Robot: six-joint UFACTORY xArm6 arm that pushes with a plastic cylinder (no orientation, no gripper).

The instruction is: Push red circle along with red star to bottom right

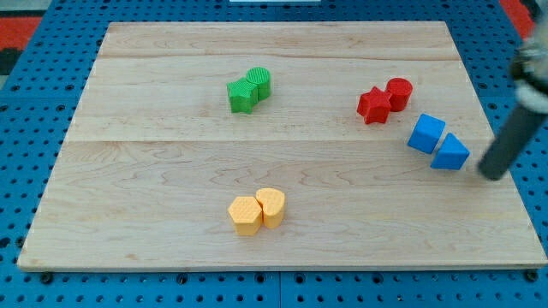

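The red circle (400,92) and the red star (374,105) sit touching each other on the wooden board (171,171), at the view's upper right. The star is on the circle's lower left. My tip (491,175) is at the view's right edge, below and to the right of both red blocks. It stands just right of the blue blocks, apart from them.
A blue cube (425,133) and a blue triangle (450,152) touch each other just below the red pair. A green star (242,95) and green circle (259,82) sit at the upper middle. Two yellow blocks (257,210) sit at the lower middle.
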